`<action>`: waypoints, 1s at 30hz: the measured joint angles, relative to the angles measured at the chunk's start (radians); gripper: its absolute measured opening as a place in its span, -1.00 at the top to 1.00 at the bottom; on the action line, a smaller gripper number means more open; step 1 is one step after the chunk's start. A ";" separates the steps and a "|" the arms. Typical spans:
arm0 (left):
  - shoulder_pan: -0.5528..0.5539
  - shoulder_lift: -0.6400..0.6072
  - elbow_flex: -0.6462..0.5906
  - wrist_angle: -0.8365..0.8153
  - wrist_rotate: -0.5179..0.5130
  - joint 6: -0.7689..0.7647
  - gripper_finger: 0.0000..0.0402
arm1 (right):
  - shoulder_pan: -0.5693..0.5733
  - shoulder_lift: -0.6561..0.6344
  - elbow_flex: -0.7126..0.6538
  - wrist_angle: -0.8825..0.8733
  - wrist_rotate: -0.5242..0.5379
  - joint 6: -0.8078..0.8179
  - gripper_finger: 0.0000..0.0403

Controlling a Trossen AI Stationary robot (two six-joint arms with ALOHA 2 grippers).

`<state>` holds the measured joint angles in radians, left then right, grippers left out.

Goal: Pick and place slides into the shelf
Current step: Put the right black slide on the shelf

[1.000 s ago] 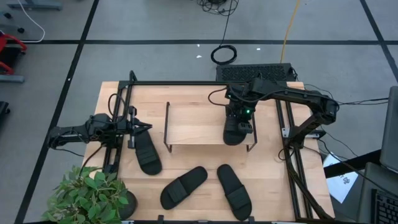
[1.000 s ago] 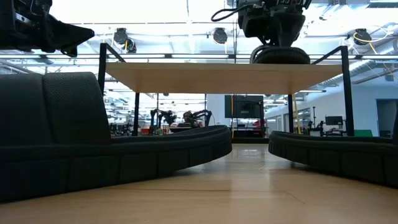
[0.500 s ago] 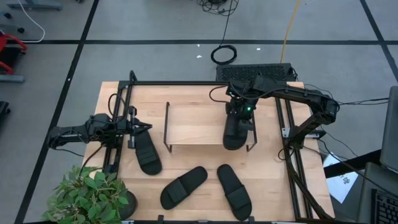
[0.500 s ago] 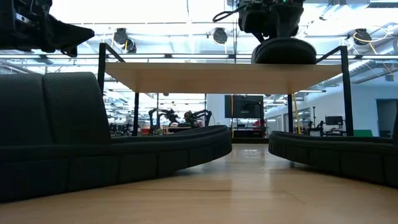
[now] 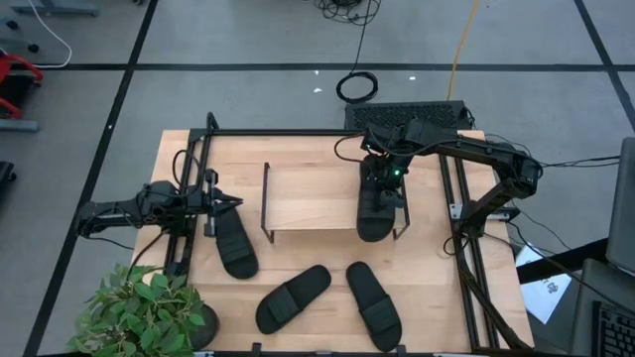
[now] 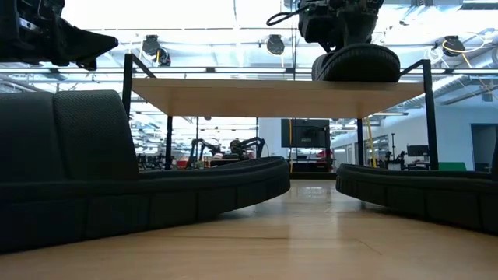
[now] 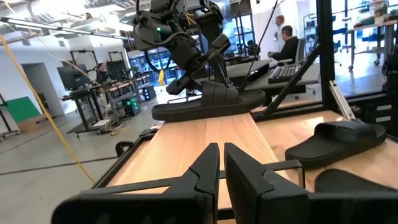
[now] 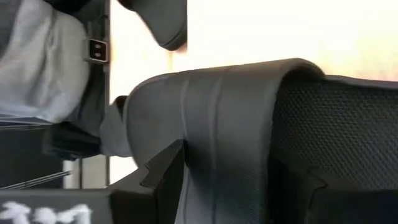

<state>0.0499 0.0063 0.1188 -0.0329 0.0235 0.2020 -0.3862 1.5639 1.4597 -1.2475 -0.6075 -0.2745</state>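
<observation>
The shelf (image 5: 317, 198) stands mid-table, a light plank on thin black wire sides. One black slide (image 5: 375, 216) lies lengthwise on the plank's right end, with my right gripper (image 5: 382, 178) shut on it from above. In the low view this slide (image 6: 356, 64) sits on the plank's near edge. Four more slides lie soles down on the table: one at the left (image 5: 230, 240), two near the front (image 5: 293, 297) (image 5: 374, 304), one partly hidden by the plant. My left gripper (image 5: 224, 203) hovers shut just beyond the left slide's far end, touching nothing. My right gripper holds the slide by its ribbed strap (image 8: 217, 124), which sits between the two fingers (image 8: 158, 174). The fingers come from above, pointing down, at the slide's far half. The slide lies about level with its sole on the plank's right end (image 7: 205, 107).
A black metal frame (image 5: 198, 178) borders the table's far, left and right sides. A potted plant (image 5: 149, 312) fills the near left corner. Bare plank (image 5: 308, 198) stretches left of the held slide. People sit at desks (image 7: 286, 40) beyond the table.
My right gripper has kept hold of the slide and brought it toward the table's near edge along the plank. The slide's near end now reaches the shelf's front edge and shows larger in the low view. The left arm has stayed still.
</observation>
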 joint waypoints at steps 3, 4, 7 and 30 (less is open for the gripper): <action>0.000 0.000 0.000 -0.014 0.000 0.003 0.84 | 0.000 0.000 0.000 0.002 0.000 0.000 0.05; 0.000 0.000 0.000 -0.018 0.000 0.003 0.84 | 0.000 0.000 0.000 0.002 0.000 0.000 0.04; 0.000 0.000 0.000 -0.020 0.000 0.004 0.84 | -0.001 0.000 0.000 0.002 0.001 0.000 0.00; 0.000 0.000 0.000 -0.020 0.000 0.002 0.84 | -0.013 -0.073 -0.001 0.026 -0.022 0.056 -0.21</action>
<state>0.0502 0.0063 0.1188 -0.0528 0.0235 0.2039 -0.3988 1.4907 1.4590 -1.2216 -0.6291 -0.2180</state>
